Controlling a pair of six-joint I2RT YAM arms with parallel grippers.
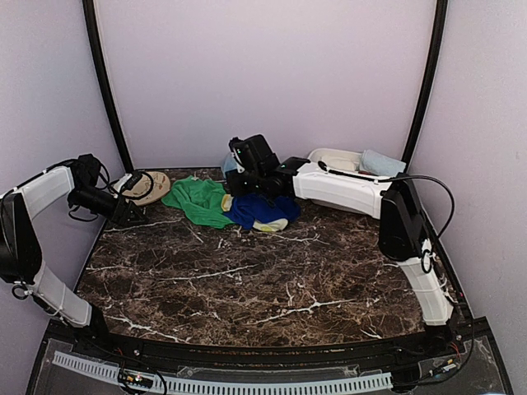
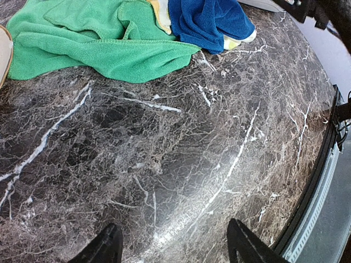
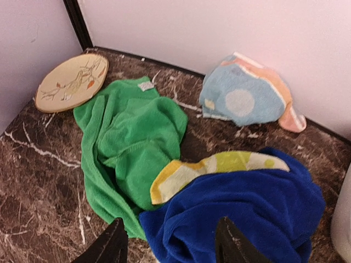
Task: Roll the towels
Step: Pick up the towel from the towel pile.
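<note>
Left gripper (image 2: 173, 226) is open, jaws wide apart, nothing between them, only bare marble table (image 2: 164, 153) underneath. It sits low at the far left, close to the tan disc (image 1: 150, 188) on its near side, its camera looking across at the towels. Right gripper (image 3: 170, 222) is open too, jaws apart, poised over the near edge of the royal blue towel (image 3: 247, 213). Can't tell if the tips touch the cloth, but nothing is clamped. Right arm reaches in from the right side to the far centre. The loose towels are all at the far centre, none of them rolled. Green towel (image 1: 198, 200) lies crumpled and spread, leftmost of the pile, its left edge just beside the disc. Royal blue towel is bunched up right of it, overlapping the green's right edge. Yellow-green patterned towel (image 3: 219, 164) is wedged between the two: one strip shows on top between green and blue, another bit pokes out at the blue's near side. Light blue dotted towel (image 3: 241, 98), with a pink-orange edge, is crumpled against the back wall (image 3: 219, 33), apart from the pile on its far side. White basin (image 1: 333, 156) sits in the far right corner, behind the right arm, with a pale blue cloth (image 1: 383, 162) at its right end.
</note>
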